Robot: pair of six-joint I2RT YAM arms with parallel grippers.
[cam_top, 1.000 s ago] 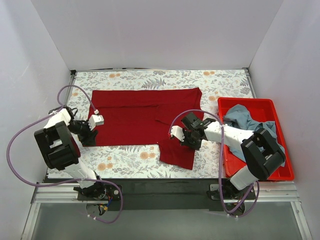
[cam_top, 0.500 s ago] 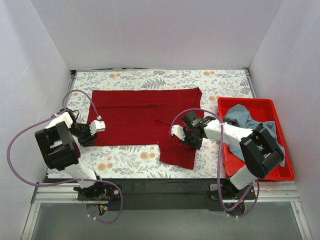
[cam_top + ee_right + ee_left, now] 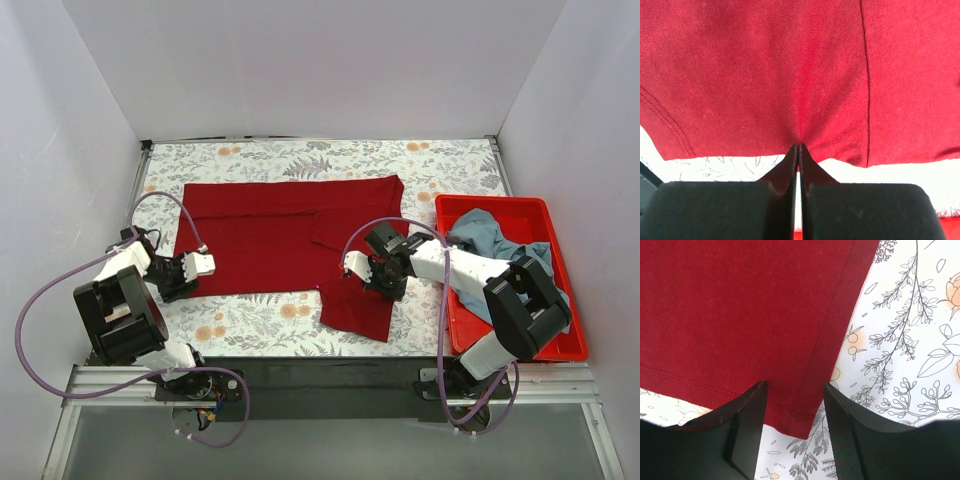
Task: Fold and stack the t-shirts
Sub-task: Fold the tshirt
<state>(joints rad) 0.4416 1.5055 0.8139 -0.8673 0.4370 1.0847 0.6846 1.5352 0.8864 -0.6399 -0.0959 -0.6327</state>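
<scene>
Dark red cloth t-shirt [image 3: 285, 235]: the big plain one lies spread wide across the middle of the table, mostly flat, and one flap at its right end reaches down toward the near edge.
Left gripper [image 3: 201, 265]: low at the shirt's near-left corner, and its wrist view [image 3: 794, 386] shows the two black fingers [image 3: 747, 415] held well apart with the hemmed corner [image 3: 795, 425] lying between them. Released, nothing clamped. Whether the tips touch the cloth, I cannot tell.
Right gripper [image 3: 352, 267]: down on the shirt's right edge, right where the flap begins. Its wrist view [image 3: 799, 146] shows the fingers pressed tight together, with red fabric [image 3: 765, 75] puckering into creases at the tips. It is pinching the shirt.
Grey-blue cloth t-shirt [image 3: 490, 235]: crumpled in a heap inside the bin, well apart from both grippers.
Bright red plastic bin [image 3: 500, 204]: rectangular, at the right side of the table, just beside the red shirt's right end.
Floral-print table cover [image 3: 260, 320]: white with leaves and orange blooms, showing all round the shirt.
</scene>
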